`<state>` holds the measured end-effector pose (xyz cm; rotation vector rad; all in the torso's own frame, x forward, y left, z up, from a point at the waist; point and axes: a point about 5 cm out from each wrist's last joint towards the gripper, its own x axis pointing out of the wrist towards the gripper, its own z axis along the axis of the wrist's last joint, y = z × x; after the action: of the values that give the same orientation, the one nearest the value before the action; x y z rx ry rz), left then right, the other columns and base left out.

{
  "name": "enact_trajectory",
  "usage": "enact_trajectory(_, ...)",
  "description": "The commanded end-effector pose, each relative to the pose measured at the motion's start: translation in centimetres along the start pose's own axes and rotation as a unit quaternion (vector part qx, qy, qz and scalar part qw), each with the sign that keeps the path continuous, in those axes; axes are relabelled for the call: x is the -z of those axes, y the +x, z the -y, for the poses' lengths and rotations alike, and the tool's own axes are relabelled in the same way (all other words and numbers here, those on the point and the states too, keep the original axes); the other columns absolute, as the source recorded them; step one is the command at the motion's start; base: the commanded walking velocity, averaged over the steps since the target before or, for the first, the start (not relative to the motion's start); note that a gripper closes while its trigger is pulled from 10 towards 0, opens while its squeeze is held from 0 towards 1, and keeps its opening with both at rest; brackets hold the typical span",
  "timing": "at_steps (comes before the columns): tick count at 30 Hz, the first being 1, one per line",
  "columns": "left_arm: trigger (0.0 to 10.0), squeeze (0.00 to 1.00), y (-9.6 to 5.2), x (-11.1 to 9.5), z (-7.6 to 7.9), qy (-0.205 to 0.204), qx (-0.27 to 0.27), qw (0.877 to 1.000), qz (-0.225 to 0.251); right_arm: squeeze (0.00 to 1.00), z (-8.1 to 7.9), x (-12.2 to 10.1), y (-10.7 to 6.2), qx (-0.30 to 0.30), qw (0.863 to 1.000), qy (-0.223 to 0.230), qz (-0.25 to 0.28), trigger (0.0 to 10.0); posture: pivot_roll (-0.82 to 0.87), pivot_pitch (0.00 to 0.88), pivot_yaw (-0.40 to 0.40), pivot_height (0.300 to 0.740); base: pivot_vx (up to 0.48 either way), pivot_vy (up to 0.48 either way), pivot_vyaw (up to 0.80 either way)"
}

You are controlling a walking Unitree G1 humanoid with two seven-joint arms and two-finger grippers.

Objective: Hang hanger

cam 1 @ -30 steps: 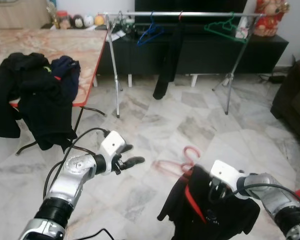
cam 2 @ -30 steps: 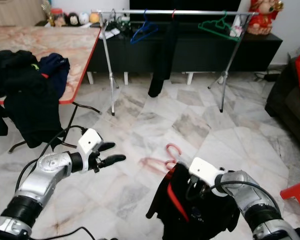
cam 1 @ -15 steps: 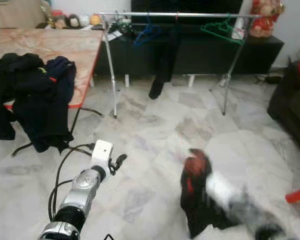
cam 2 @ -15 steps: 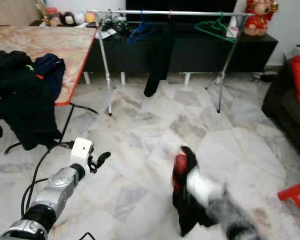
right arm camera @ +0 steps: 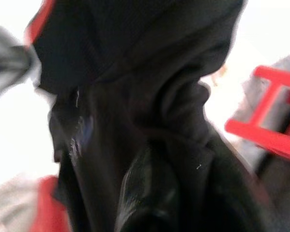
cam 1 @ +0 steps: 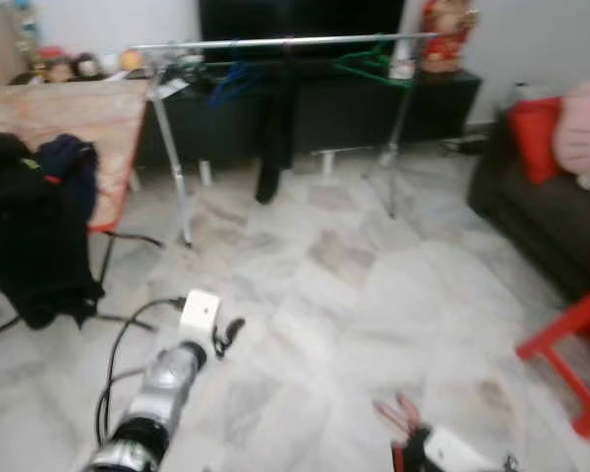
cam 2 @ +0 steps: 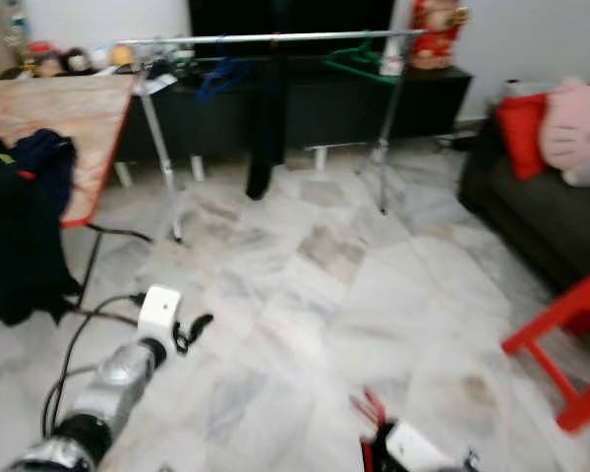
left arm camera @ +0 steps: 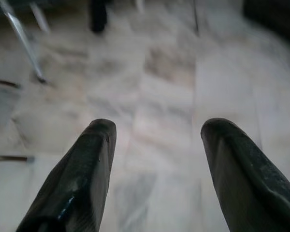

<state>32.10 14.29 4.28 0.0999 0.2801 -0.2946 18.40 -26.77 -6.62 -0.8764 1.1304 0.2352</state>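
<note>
Risk: the dark garment [right arm camera: 135, 121] draped over the right gripper [cam 1: 442, 454] may drag or slip off its pink hanger [cam 1: 398, 415], low at frame bottom; right fingers buried in cloth, state cannot be told. Clothes rail [cam 1: 275, 43] stands well apart across open floor. Sofa [cam 1: 531, 197] and red stool [cam 1: 570, 344] flank the right. Left gripper [left arm camera: 154, 159] spread, holding nothing.
</note>
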Motion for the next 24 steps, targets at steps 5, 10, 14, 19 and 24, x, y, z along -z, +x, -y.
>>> enact_trajectory(5, 10.0, 0.00, -0.8, 1.7, -1.0, 0.003, -0.021, 0.999, -0.028, 0.00, 2.9, -2.7, -0.2, 0.068, 0.996, 0.023, 0.052, 0.0, -0.08, 0.024, -0.037, 0.740, 0.000, 0.000, 0.00)
enact_trajectory(10, 10.0, 0.00, -1.0, 2.4, -0.9, 0.001, -0.019, 0.999, -0.043, 0.00, 1.4, -2.1, 0.0, 0.029, 0.999, 0.006, 0.040, 0.0, -0.08, 0.029, -0.035, 0.740, 0.000, 0.000, 0.00)
enact_trajectory(14, 10.0, 0.00, -1.5, 3.7, -1.1, 0.007, -0.022, 0.997, -0.078, 0.00, 0.0, -1.4, 0.0, -0.005, 1.000, -0.005, 0.026, 0.0, -0.07, 0.030, -0.034, 0.740, 0.000, 0.000, 0.00)
enact_trajectory(19, 10.0, 0.00, -2.2, 5.2, -1.4, 0.019, -0.036, 0.993, -0.110, 0.00, -2.7, 1.6, -0.2, -0.127, 0.984, -0.110, -0.053, 0.0, -0.08, 0.031, -0.030, 0.740, 0.000, 0.000, 0.00)
enact_trajectory(24, 10.0, 0.00, -2.3, 5.3, -1.3, 0.028, -0.030, 0.993, -0.113, 0.00, -2.4, 3.2, -0.5, -0.167, 0.961, -0.204, -0.084, 0.0, -0.07, 0.032, -0.032, 0.740, 0.000, 0.000, 0.00)
